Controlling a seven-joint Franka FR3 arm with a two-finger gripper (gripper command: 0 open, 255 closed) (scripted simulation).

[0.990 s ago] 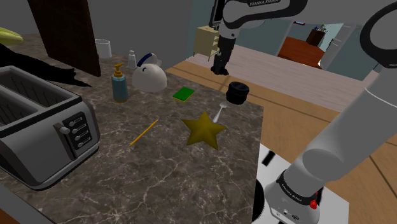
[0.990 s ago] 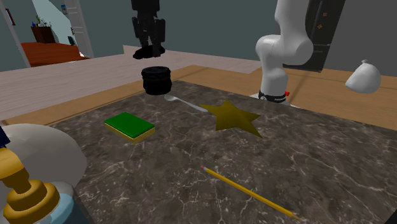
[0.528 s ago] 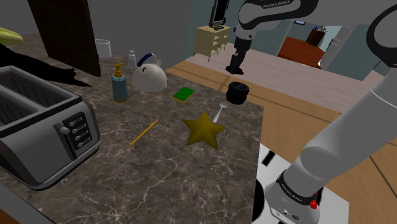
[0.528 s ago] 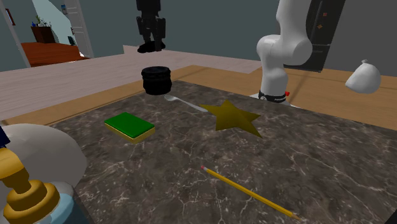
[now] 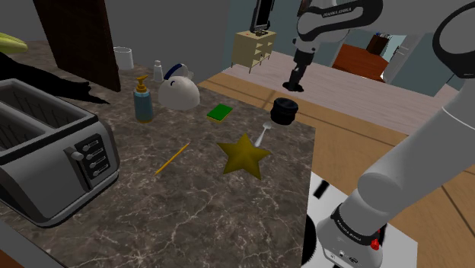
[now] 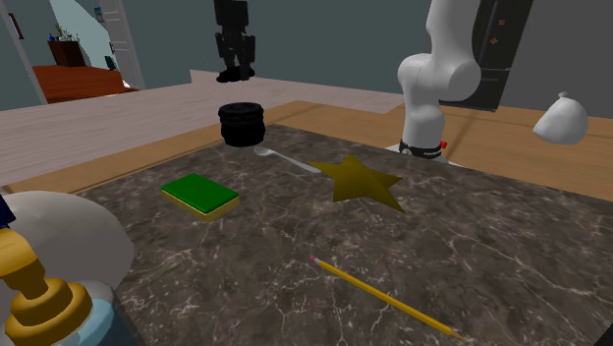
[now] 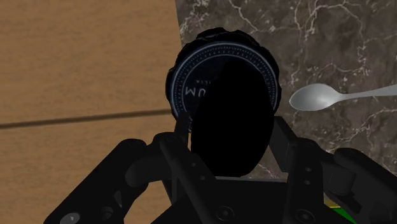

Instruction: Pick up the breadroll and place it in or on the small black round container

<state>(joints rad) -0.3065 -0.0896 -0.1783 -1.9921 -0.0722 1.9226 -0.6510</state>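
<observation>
The breadroll (image 7: 230, 121), drawn as a plain black oval, is being pinched between the two fingers of the end effector (image 7: 230, 130), which are pressing on its sides. The wrist view is showing this clasp plainly. It is also showing the roll hanging right over the small black round container (image 7: 219, 49) and covering much of its lettered top, with a spoon (image 7: 318, 97) lying just beside the container on the marbled bench (image 7: 305, 38). The shoulder view is giving the height instead: the end effector is hovering well above the container, which is standing at the bench's far edge. The second exterior view is adding a yellow star (image 6: 359, 180), a green pad (image 6: 200, 194) and a pencil (image 6: 388, 295) lying nearer on the bench.
</observation>
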